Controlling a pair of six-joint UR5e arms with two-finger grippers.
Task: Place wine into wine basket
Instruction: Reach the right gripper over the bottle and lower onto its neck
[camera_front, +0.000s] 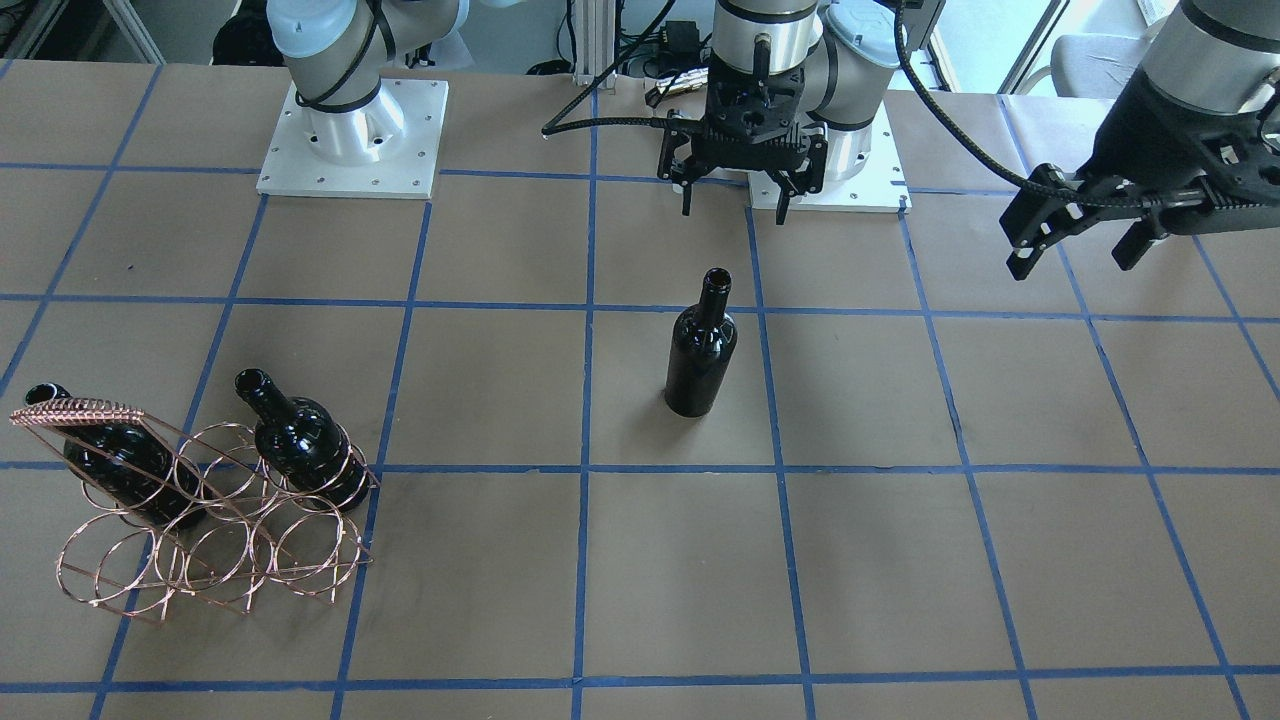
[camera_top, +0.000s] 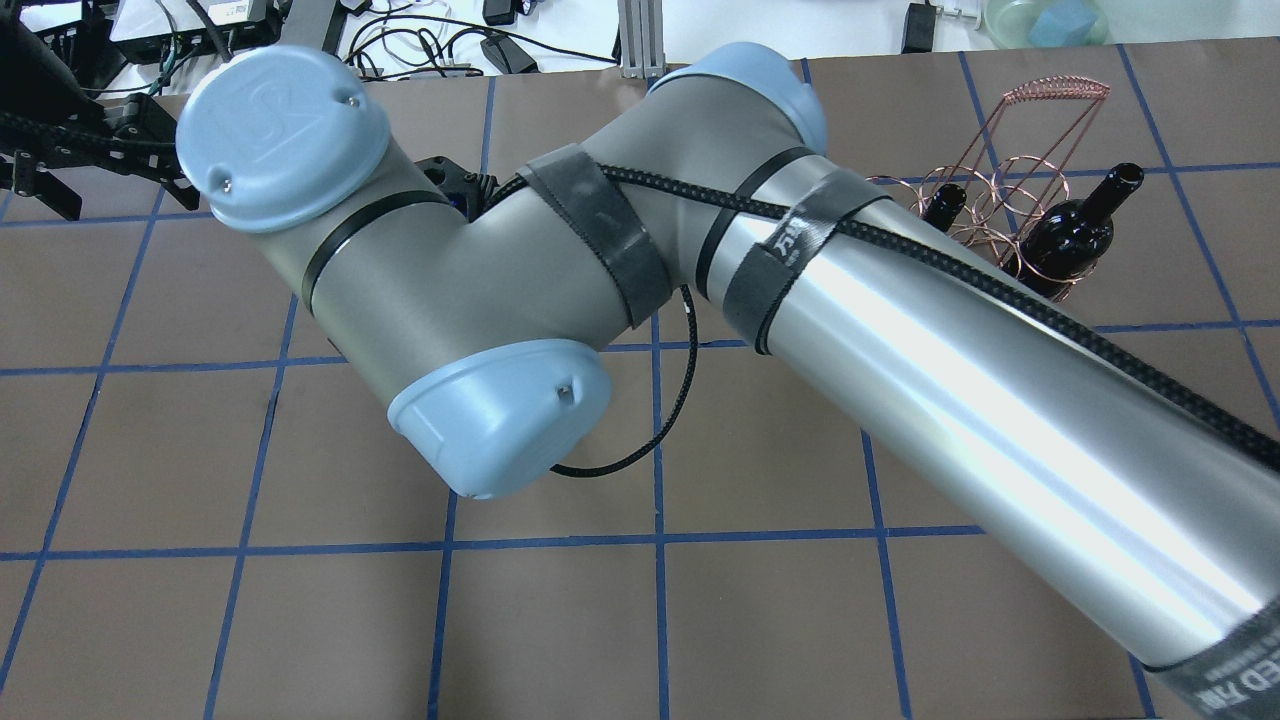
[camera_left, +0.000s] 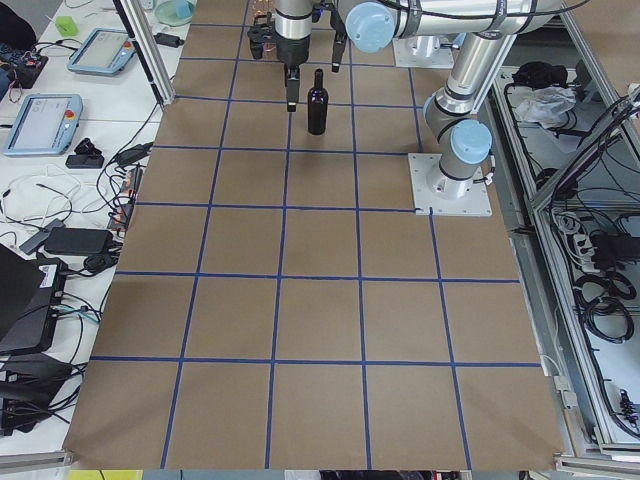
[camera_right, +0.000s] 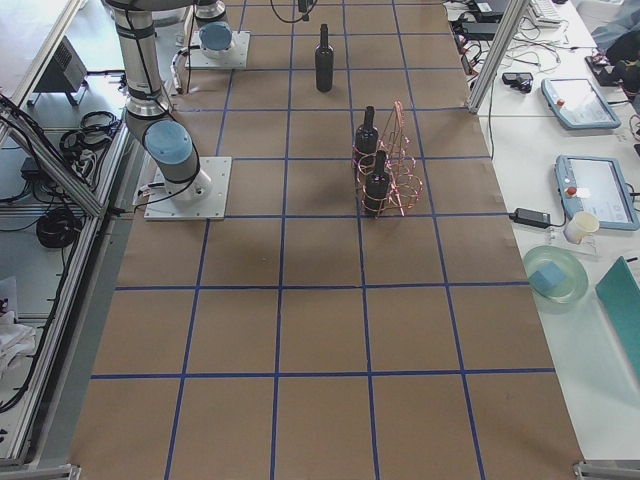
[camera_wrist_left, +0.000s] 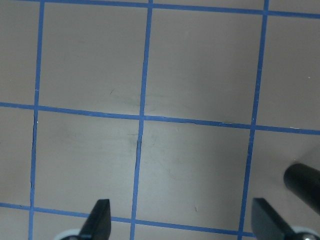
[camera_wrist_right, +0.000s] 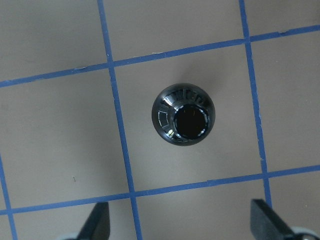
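Observation:
A near-black wine bottle (camera_front: 701, 350) stands upright on the table's middle, apart from the basket; it also shows in the right wrist view (camera_wrist_right: 183, 114), seen from above. My right gripper (camera_front: 735, 212) hangs open above and behind it, fingers pointing down, empty (camera_wrist_right: 182, 225). My left gripper (camera_front: 1075, 262) is open and empty, high over the robot's left side (camera_wrist_left: 182, 220). The rose-copper wine basket (camera_front: 80, 410) stands at the robot's right and holds two look-alike bottles (camera_front: 300, 440) (camera_front: 110, 455), both leaning in its rings. The basket also shows in the overhead view (camera_top: 1060, 88).
Brown table with a blue tape grid. The two arm bases (camera_front: 350, 150) (camera_front: 840, 160) stand at the robot's edge. In the overhead view my right arm (camera_top: 700, 290) hides the standing bottle. A dark rounded shape (camera_wrist_left: 304, 182) sits at the left wrist view's right edge.

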